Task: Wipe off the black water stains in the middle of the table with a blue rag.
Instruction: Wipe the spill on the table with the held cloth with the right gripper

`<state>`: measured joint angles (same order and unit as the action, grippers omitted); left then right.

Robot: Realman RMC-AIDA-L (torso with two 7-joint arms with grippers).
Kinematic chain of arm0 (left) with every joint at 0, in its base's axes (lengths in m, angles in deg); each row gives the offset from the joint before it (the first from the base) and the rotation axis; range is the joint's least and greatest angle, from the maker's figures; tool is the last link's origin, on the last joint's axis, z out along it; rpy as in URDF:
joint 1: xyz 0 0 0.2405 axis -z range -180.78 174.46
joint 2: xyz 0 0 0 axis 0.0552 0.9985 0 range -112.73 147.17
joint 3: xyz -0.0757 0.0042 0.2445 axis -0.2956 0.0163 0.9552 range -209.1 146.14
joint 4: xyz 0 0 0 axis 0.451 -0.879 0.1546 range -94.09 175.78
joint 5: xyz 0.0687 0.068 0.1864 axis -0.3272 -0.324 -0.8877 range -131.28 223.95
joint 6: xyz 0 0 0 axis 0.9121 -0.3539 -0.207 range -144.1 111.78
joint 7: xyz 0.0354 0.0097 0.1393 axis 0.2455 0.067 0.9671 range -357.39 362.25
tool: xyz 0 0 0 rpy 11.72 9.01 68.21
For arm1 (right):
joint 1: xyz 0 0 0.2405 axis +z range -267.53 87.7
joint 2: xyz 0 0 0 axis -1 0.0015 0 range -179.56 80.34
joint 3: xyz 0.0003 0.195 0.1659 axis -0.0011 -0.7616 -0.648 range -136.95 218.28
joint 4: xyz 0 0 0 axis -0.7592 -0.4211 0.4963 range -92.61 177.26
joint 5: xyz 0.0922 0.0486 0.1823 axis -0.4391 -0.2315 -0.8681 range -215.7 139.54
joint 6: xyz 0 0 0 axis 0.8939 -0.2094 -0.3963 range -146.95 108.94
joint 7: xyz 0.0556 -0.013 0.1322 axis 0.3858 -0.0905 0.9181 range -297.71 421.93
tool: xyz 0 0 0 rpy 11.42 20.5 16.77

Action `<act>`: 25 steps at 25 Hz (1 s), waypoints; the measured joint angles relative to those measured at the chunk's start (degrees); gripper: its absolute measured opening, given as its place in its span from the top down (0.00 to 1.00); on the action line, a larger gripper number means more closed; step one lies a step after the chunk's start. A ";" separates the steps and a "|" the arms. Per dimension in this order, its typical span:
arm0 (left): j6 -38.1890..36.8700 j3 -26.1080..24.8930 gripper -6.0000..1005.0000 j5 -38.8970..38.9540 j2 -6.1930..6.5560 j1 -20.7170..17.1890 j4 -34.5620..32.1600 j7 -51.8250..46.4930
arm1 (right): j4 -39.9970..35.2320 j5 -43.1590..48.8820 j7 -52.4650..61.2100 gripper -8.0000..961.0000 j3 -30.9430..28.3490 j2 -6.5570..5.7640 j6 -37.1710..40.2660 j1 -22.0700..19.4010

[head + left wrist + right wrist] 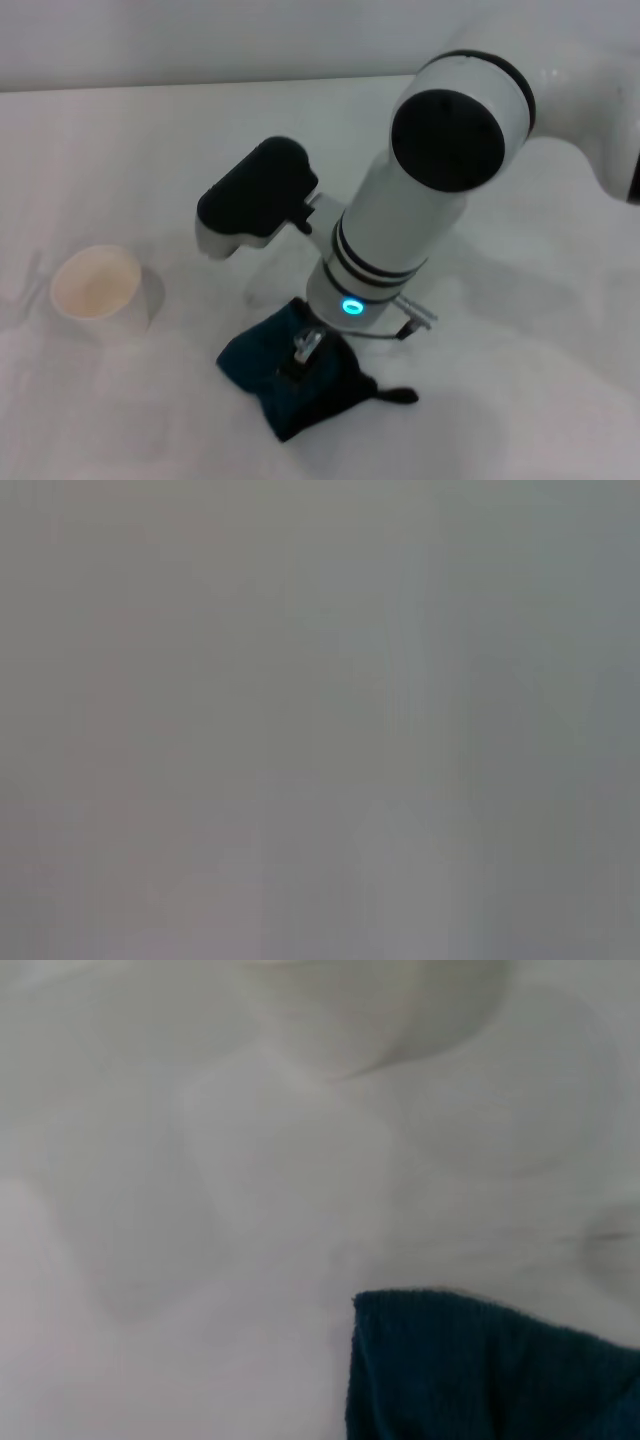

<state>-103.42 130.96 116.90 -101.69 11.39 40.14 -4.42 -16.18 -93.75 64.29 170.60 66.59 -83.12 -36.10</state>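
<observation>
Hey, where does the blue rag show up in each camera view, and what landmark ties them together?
Head view: the rag lies low and centre on the table, under the right claw.
Left wrist view: not in it; only plain grey.
Right wrist view: the rag fills the bottom right corner.
Shared landmark: the paper cup, left of the rag in head view, at the top edge in right wrist view.

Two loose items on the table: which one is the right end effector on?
The blue rag: the right end effector grips it. The white paper cup stands apart toward the robot's left, untouched.
</observation>
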 joint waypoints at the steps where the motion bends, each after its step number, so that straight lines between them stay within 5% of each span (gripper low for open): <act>1: 0.00 -0.03 0.12 0.07 0.00 -0.08 0.00 0.00 | 0.63 0.90 0.37 0.94 -0.34 0.01 -0.22 0.38; 13: -0.01 -0.20 0.12 0.33 -0.02 -1.02 0.10 0.00 | 3.13 14.52 1.93 0.94 -9.30 -0.01 -6.87 -0.24; 25: 0.72 -0.01 0.12 0.22 -0.15 -0.24 0.10 0.00 | 1.17 2.02 1.26 0.95 0.78 -0.14 0.03 0.67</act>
<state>-102.70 130.95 117.12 -101.84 11.16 40.23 -4.42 -15.01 -91.73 65.55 171.38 66.45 -83.09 -35.43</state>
